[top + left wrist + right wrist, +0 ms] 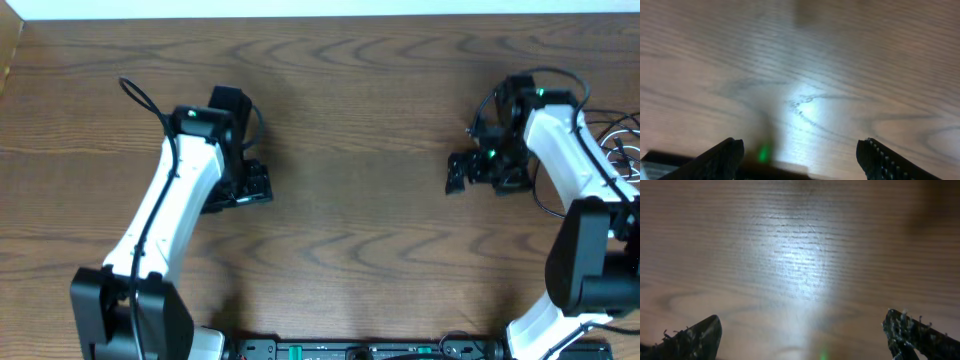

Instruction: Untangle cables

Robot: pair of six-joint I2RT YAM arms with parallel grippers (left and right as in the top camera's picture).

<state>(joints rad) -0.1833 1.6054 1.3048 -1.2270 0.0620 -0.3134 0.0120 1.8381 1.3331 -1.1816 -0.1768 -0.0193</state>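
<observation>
Thin white and black cables lie bunched at the table's far right edge, partly hidden behind my right arm. Neither wrist view shows them. My left gripper hovers over bare wood on the left side, open, with nothing between its fingers. My right gripper points almost straight down at the table. It is wide open and empty, well to the left of the cables. Both wrist views show only wood grain between the dark fingertips.
The wooden table runs to a pale edge at the back. A black wire loop rises from the left arm. The arm bases and a dark rail sit along the front edge.
</observation>
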